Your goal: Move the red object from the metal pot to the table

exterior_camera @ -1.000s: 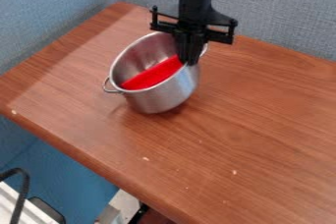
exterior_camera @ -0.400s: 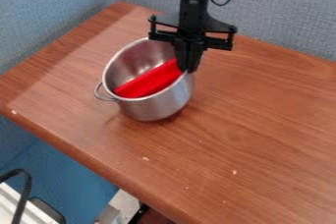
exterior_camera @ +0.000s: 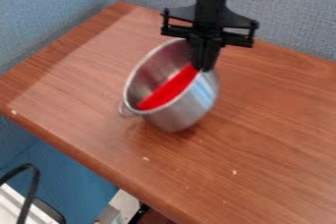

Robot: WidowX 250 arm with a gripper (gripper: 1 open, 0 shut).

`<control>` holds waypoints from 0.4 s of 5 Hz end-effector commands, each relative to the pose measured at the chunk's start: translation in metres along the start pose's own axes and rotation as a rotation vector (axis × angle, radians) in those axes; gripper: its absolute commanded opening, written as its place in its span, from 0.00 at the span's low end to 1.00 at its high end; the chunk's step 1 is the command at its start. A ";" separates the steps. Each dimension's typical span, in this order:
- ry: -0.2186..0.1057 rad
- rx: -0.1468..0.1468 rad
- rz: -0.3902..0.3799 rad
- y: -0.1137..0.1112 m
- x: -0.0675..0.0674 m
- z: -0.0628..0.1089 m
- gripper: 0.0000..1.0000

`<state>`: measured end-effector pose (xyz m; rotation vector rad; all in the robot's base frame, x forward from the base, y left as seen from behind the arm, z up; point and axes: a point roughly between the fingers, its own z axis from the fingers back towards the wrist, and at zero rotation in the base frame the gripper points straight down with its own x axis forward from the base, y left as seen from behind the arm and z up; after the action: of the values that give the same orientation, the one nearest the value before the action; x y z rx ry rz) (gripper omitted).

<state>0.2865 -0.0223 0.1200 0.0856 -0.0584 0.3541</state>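
Camera view: gripper (exterior_camera: 206, 63) pinched on pot rim beside upper end of red object (exterior_camera: 174, 88), other end down inside tilted metal pot (exterior_camera: 171, 92) on bench (exterior_camera: 262, 149), pot apparently tipped by that grip, bar not yet clear.

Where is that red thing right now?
The red object lies inside the metal pot, near the middle of the camera view, its upper end at the claw reaching down from above, on the wooden table.
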 end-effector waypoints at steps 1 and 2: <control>-0.062 -0.015 -0.003 -0.026 -0.010 0.018 0.00; -0.075 -0.024 -0.026 -0.033 -0.004 0.002 0.00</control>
<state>0.2922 -0.0572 0.1127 0.0732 -0.1076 0.3295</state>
